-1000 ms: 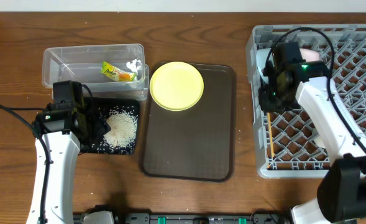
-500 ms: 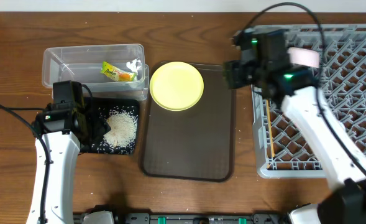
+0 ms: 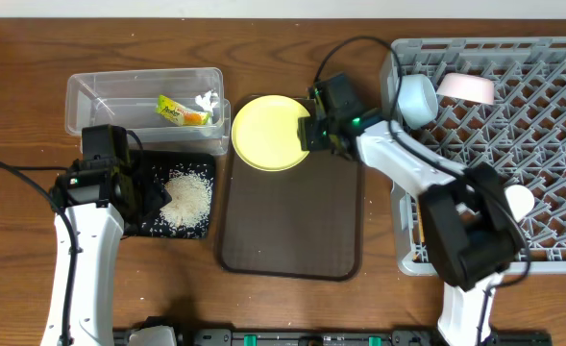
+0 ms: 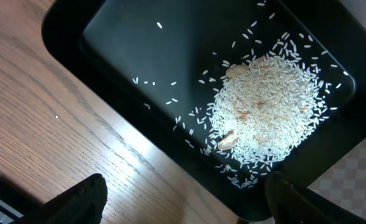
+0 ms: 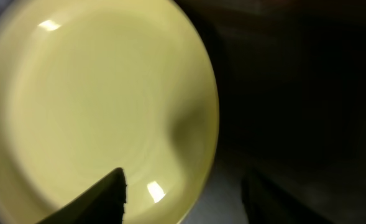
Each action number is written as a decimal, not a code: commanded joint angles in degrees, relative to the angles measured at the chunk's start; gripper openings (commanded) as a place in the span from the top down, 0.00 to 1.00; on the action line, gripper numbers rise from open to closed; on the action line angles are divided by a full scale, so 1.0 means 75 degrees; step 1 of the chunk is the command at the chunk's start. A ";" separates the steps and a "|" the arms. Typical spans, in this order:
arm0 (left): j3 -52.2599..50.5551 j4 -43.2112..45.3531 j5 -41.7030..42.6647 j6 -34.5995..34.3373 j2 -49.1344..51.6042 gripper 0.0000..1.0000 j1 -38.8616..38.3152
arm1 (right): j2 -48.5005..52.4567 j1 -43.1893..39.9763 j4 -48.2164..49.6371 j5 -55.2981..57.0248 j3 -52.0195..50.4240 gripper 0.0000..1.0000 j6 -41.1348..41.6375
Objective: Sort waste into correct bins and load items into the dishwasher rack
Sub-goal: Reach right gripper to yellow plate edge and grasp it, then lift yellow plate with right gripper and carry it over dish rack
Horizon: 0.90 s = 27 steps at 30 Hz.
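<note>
Dishwasher rack (image 3: 552,144), far right: already holds the light blue bowl (image 3: 417,99) at its top-left corner, the white bowl (image 3: 467,88) just beside it (reads a bit pinkish) and the small pale cup (image 3: 518,200) further down. Chopsticks: can't pick them out for sure, the right arm hides that part of the rack.

Brown serving tray (image 3: 292,221), centre: bare except for the yellow plate (image 3: 268,133) at its top-left corner, overhanging the edge. By my read the plate is the last dish left outside the rack.

Clear tub (image 3: 100,101), top left: snack wrapper (image 3: 182,112) and paper scrap (image 3: 206,100) both inside. Black tray (image 4: 139,74), just below the tub: rice (image 4: 269,106) heaped in it w/ a few stray grains around, all within the walls. So waste sorting looks done.

Right gripper (image 5: 183,186) is at the plate's right rim; in the wrist view its jaws are apart w/ the rim between them, not clamped yet. Likely step in hand: grab the plate, then carry it to the rack.

Left gripper (image 4: 183,193) hangs over the black tray's near edge, jaws apart, holding nothing.
</note>
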 commanded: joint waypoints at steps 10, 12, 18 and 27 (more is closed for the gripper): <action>0.0052 -0.0023 -0.0032 -0.0044 -0.0026 0.16 0.0041 | 0.0044 0.0044 -0.0653 0.0941 0.0067 0.99 0.0583; 0.0052 -0.0023 -0.0032 -0.0044 -0.0026 0.16 0.0041 | -0.0166 -0.0050 -0.0761 0.0988 0.0067 0.99 0.0367; 0.0052 -0.0023 -0.0032 -0.0044 -0.0026 0.16 0.0041 | -0.1547 -0.0507 -0.1381 0.1274 0.0067 0.99 -0.0656; 0.0052 -0.0020 -0.0032 -0.0044 -0.0026 0.16 0.0041 | -0.4237 -0.1638 -0.2256 0.3101 0.0067 0.99 -0.2215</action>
